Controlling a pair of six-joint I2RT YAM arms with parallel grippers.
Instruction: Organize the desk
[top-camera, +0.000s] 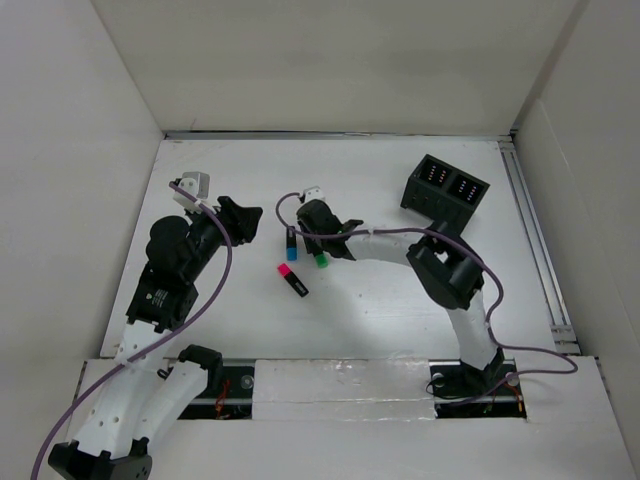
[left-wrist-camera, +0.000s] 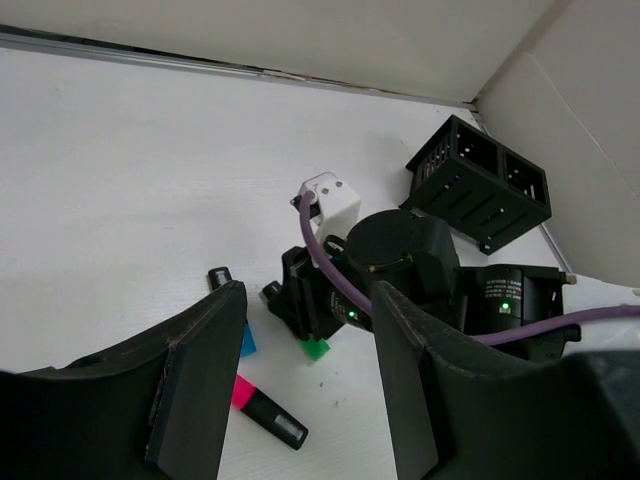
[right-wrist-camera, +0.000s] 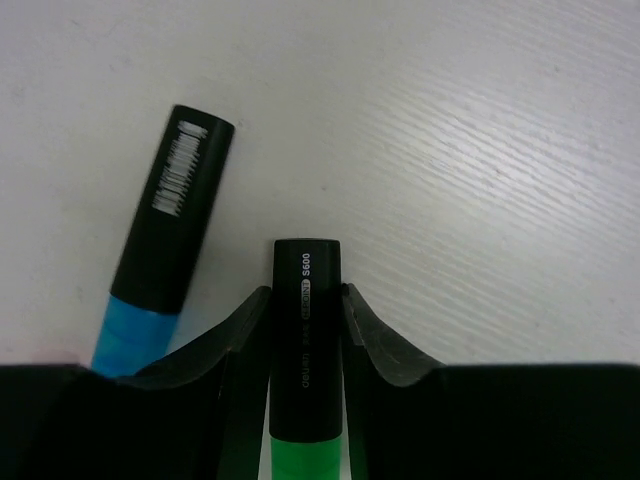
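On the white desk lie three black-bodied highlighters. My right gripper is shut on the green-capped highlighter; in the right wrist view both fingers press its barrel, low at the desk surface, with the gripper around it. The blue highlighter lies just left of it, also in the right wrist view. The pink highlighter lies free in front. My left gripper is open and empty, above the desk to the left of them.
A black compartmented box stands tilted at the back right, near the right wall; it also shows in the left wrist view. White panel walls border the desk. A metal rail runs along the right edge.
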